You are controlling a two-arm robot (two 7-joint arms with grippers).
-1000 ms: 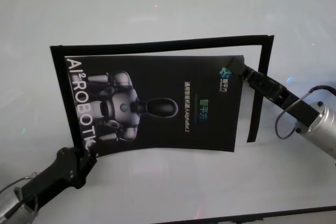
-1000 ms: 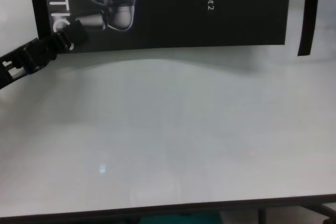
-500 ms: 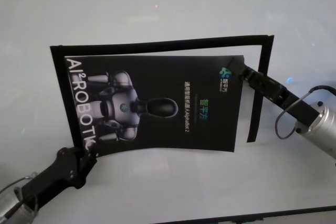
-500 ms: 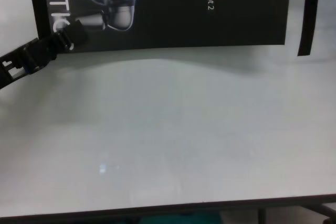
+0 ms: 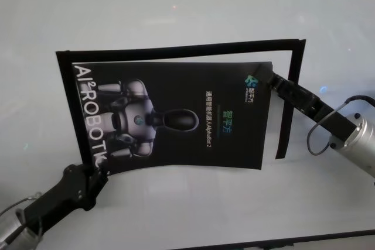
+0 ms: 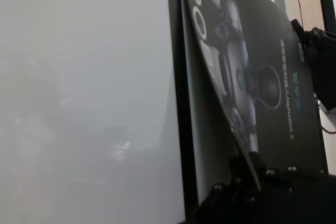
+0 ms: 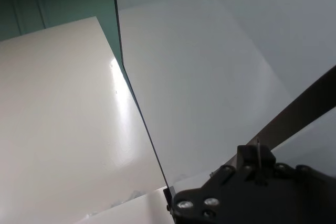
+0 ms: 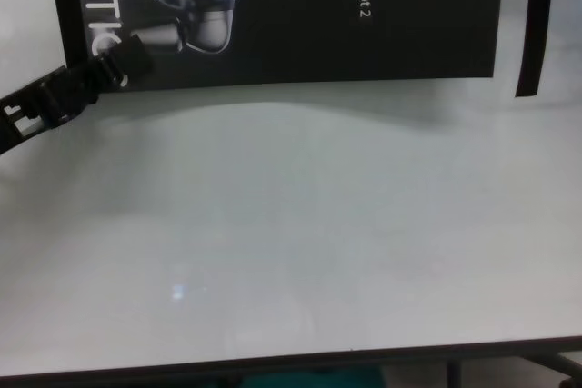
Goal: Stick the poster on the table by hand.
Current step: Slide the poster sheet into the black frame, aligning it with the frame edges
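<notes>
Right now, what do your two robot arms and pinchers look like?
Both arms are silver metal tubes ending in black, blocky grippers. The right gripper is long and jointed, with a thin grey cable looping beside its silver wrist. The left gripper is chunky black with round screws.

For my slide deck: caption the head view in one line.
Left pincer and right pincer hold opposite corners of the poster above the white table.

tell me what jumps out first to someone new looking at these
The black poster with its silver robot, mid-table, pinched at opposite corners: left hand near-left, right hand far-right. Its near edge bows up off the white table. A black strip frame borders its far sides.
</notes>
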